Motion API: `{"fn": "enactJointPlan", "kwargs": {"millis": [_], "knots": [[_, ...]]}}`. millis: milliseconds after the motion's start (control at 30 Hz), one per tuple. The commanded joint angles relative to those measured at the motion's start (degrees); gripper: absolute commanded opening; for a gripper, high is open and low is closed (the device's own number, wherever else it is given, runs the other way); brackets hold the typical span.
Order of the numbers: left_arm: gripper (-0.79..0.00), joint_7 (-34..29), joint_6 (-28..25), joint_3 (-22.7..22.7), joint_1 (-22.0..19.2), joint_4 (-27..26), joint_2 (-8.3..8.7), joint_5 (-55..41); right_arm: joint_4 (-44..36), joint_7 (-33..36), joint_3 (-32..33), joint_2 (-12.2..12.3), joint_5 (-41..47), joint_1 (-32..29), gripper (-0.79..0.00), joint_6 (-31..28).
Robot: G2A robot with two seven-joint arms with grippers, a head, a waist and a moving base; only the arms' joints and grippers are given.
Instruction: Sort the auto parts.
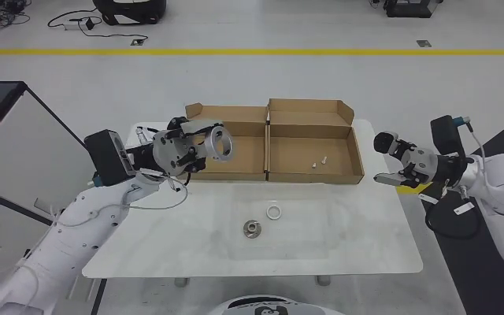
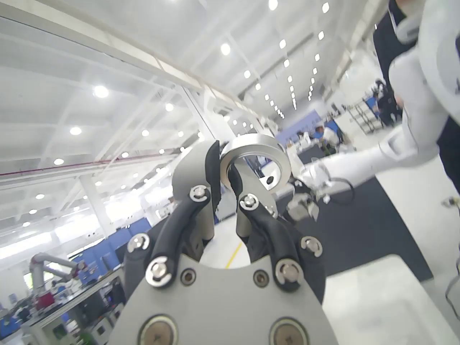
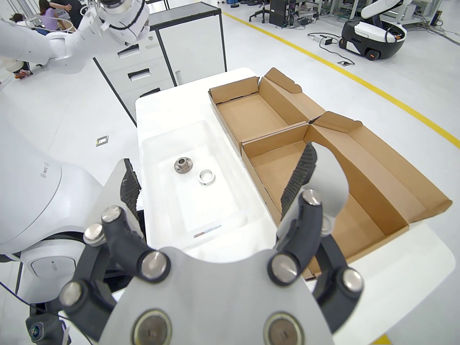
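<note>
Over the white tabletop (image 1: 354, 228), left of centre in the top view, the left hand (image 1: 209, 143) pinched a metal ring (image 2: 251, 143) by its wall, one finger inside it.

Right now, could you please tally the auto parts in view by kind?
Metal rings: 2 (held ring, loose ring)
Flanged hub: 1
Small white pieces: 2
Total: 5
</note>
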Motion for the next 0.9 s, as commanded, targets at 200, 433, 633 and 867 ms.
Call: {"fn": "enactJointPlan", "kwargs": {"millis": [200, 433, 633, 867], "knots": [[-0.785, -8.05, -0.59, 0.73, -4.25, 1.09, -1.55, -1.69, 0.00, 0.00, 0.00, 0.00, -0.01, 0.00, 0.000, 0.00], [-0.785, -21.96, -2.31, 5.45, -14.56, 7.69, -4.37, -1.76, 0.00, 0.00, 0.00, 0.00, -0.01, 0.00, 0.000, 0.00], [-0.785, -35.11, -2.61, 11.06, -20.45, 12.48, -6.98, -0.30, 0.00, 0.00, 0.00, 0.00, -0.01, 0.00, 0.000, 0.00], [-0.785, -44.82, -4.43, 15.44, -23.74, 14.91, -9.08, 3.95, 0.00, 0.00, 0.00, 0.00, -0.01, 0.00, 0.000, 0.00]]}}
